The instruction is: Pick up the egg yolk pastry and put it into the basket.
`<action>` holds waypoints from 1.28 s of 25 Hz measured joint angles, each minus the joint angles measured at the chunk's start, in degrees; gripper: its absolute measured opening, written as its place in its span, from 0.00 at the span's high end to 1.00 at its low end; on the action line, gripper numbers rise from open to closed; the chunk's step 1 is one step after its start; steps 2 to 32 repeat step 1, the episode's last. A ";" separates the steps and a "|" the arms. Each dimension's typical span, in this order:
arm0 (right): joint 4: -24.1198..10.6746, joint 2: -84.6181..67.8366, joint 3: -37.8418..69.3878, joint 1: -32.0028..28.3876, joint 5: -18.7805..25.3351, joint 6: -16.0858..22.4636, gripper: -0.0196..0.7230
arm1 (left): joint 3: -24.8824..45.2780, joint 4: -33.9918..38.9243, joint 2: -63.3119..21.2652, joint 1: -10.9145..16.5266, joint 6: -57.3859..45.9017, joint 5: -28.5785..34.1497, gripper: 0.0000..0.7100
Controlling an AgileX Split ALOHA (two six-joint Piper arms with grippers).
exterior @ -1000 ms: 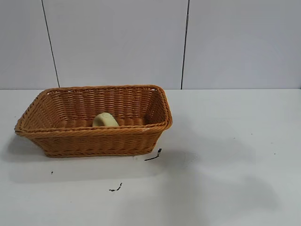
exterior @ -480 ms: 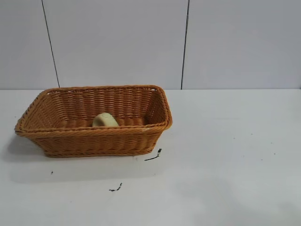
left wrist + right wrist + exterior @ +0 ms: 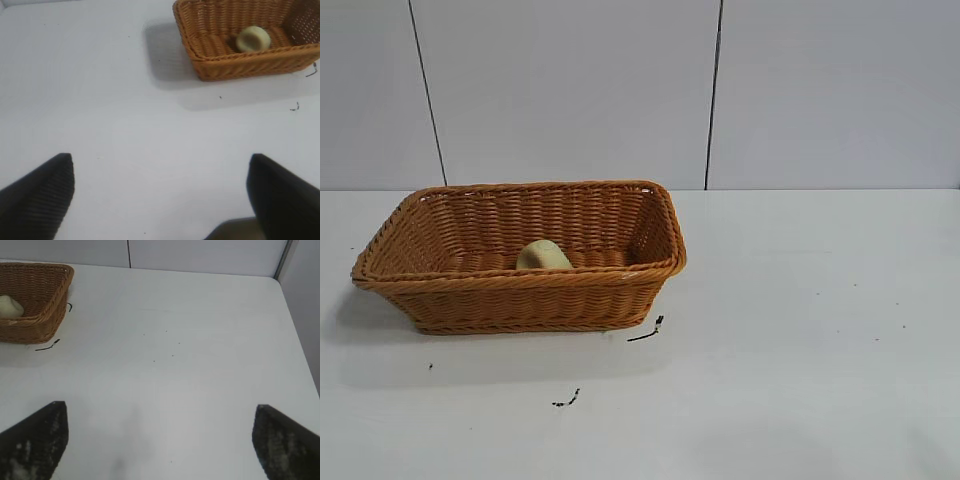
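Resting inside the basket [image 3: 520, 290], the egg yolk pastry [image 3: 543, 255] lies at upper left, well apart from the right gripper [image 3: 160, 440], whose jaws stand wide and empty; the left gripper [image 3: 160, 192] likewise gapes wide.

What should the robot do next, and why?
Probably nothing more than stay parked. The egg yolk pastry already sits inside the basket, and both the left gripper and the right gripper are open, empty and well away from it.

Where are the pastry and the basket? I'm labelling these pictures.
pastry [image 3: 543, 255], exterior view, on its rounded top.
basket [image 3: 520, 281], exterior view, on its near braided rim.
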 joint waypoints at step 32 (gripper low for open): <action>0.00 0.00 0.00 0.00 0.00 0.00 0.04 | 0.00 0.00 0.00 0.00 0.00 0.00 0.02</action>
